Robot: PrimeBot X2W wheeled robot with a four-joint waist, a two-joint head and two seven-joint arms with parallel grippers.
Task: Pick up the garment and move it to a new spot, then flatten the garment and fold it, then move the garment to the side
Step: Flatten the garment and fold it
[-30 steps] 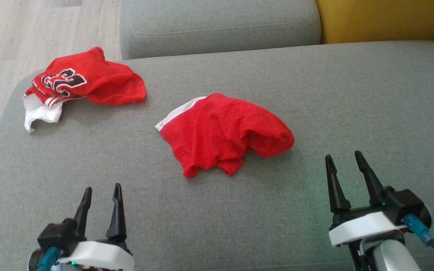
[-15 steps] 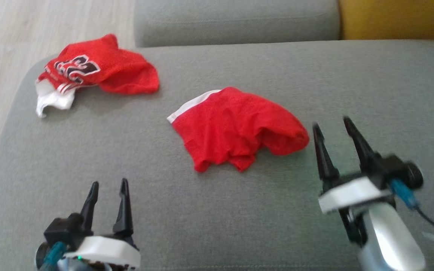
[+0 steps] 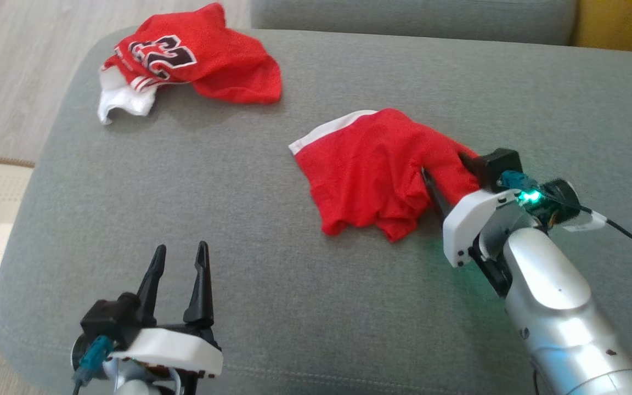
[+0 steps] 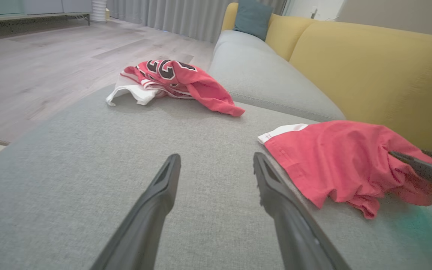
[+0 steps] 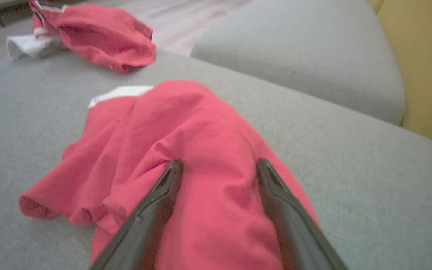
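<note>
Red garment, crumpled mid-cushion on grey sofa, looks light and limp; right pincer gapes astride its raised end fold, a fair hold, nothing clamped; left pincer wide, empty.

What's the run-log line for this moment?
stage: pre-grasp | right gripper: open, straddling fold of crumpled plain red fabric garment | left gripper: open, empty | crumpled numbered red jersey: apart, far left

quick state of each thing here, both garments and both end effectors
red shorts, crumpled on the grey cushion, not lifted
numbered jersey, bunched up, lying apart from the shorts
left end effector, open, empty
right end effector, open, astride a fold of the shorts
</note>
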